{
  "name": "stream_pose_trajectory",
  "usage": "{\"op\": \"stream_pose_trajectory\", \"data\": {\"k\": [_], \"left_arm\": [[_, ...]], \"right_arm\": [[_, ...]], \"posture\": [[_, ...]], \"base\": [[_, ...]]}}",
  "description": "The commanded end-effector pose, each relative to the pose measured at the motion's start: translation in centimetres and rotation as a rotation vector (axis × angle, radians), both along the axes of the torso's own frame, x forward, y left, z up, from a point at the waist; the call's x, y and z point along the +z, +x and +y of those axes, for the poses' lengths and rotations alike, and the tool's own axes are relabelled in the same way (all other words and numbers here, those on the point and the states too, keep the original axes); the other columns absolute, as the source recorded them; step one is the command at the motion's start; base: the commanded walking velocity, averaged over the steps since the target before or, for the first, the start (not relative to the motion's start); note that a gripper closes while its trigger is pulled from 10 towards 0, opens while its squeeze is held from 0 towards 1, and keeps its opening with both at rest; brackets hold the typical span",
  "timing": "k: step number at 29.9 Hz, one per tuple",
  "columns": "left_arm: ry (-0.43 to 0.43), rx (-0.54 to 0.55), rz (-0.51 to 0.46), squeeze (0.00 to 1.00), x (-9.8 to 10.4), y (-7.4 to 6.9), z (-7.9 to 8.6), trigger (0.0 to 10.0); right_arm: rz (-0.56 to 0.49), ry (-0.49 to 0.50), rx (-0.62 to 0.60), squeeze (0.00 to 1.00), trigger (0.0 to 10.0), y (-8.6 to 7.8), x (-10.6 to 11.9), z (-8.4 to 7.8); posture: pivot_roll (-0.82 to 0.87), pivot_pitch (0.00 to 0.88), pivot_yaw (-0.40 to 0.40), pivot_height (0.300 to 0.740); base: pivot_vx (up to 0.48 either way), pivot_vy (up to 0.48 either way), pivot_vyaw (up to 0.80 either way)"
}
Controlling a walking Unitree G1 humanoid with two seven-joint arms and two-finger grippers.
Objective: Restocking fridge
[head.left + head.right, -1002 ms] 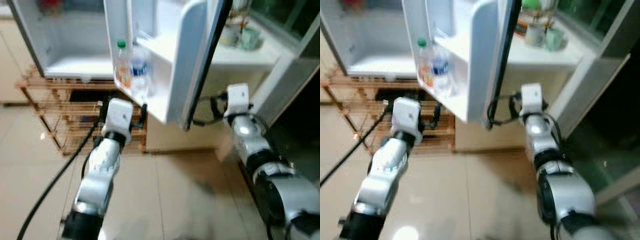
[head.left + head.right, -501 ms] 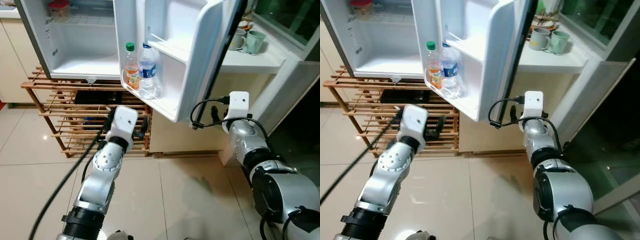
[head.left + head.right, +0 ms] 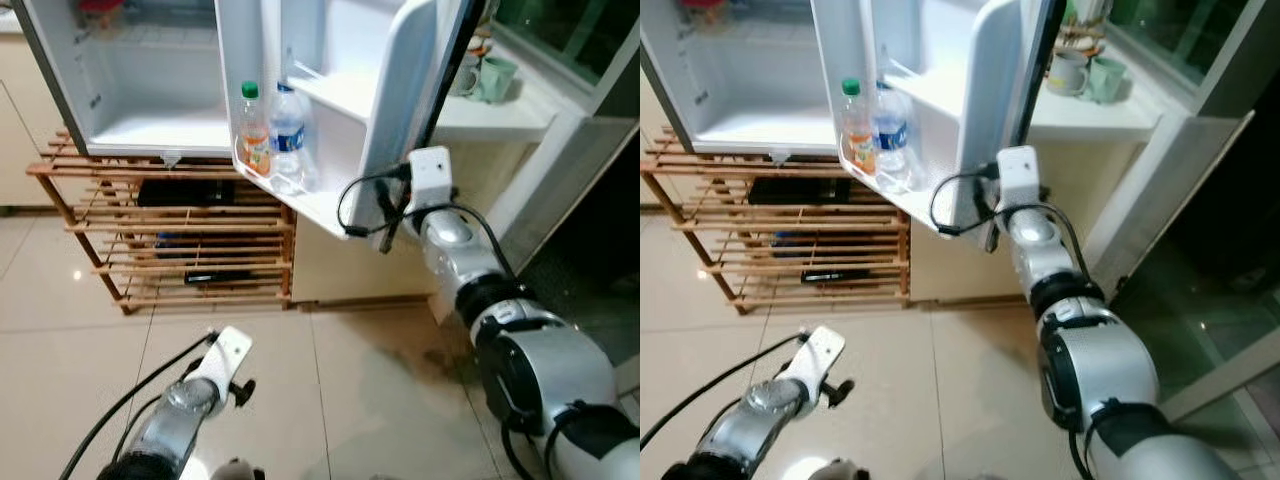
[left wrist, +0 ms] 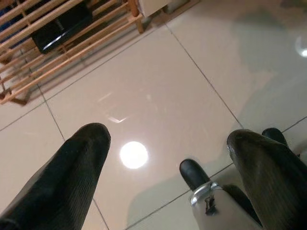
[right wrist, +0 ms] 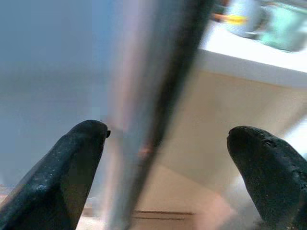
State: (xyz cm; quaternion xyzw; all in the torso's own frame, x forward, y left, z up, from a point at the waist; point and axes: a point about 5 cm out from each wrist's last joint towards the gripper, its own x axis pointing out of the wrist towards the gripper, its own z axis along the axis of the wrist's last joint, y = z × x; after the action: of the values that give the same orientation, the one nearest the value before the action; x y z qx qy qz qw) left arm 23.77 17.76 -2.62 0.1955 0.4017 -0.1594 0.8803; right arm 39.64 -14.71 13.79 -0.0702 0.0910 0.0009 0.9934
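Right wrist view has the right gripper (image 5: 163, 143) spread wide astride the fridge door (image 3: 395, 120) edge, centre frame; two bottles (image 3: 270, 135) stand in its shelf. Left gripper (image 4: 168, 158) hangs wide open, lower left.

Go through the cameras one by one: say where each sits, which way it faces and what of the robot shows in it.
Left eye view: on the head, looking forward and down at the open white fridge door with two plastic bottles; right gripper at the door's edge, left gripper low over the beige tiled floor.
Right eye view: same scene, shifted.
Left wrist view: faces the floor and wooden slatted rack; open black fingers.
Right wrist view: faces the door edge between open fingers.
Shared: door, floor, rack.
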Motion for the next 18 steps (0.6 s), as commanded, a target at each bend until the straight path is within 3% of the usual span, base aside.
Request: {"op": "stream_pose_trajectory", "data": {"k": [1,4,14,18], "left_arm": [[0.002,-0.051,-0.041,0.00,0.6,0.9,-0.9,10.0],[0.004,-0.065,-0.054,0.00,0.5,1.0,-1.0,10.0],[-0.007,-0.067,-0.052,0.00,0.2,-0.1,-0.7,10.0],[-0.007,-0.066,-0.051,0.00,0.1,-0.5,-0.5,10.0]], "right_arm": [[0.015,-0.043,-0.117,0.00,10.0,-0.1,0.0,-2.2],[0.009,-0.037,-0.195,0.00,10.0,0.0,0.5,-3.6],[-0.094,-0.012,-0.233,0.00,10.0,0.6,3.0,-5.4],[-0.049,-0.031,-0.329,0.00,10.0,0.1,2.4,-7.2]], "posture": [[0.01,0.000,-0.060,0.740],[0.02,0.000,-0.067,0.740],[0.05,0.000,-0.080,0.740],[0.05,0.000,-0.079,0.740]], "base": [[0.000,0.000,0.00],[0.000,0.000,0.00],[0.000,0.000,0.00],[0.000,0.000,0.00]]}}
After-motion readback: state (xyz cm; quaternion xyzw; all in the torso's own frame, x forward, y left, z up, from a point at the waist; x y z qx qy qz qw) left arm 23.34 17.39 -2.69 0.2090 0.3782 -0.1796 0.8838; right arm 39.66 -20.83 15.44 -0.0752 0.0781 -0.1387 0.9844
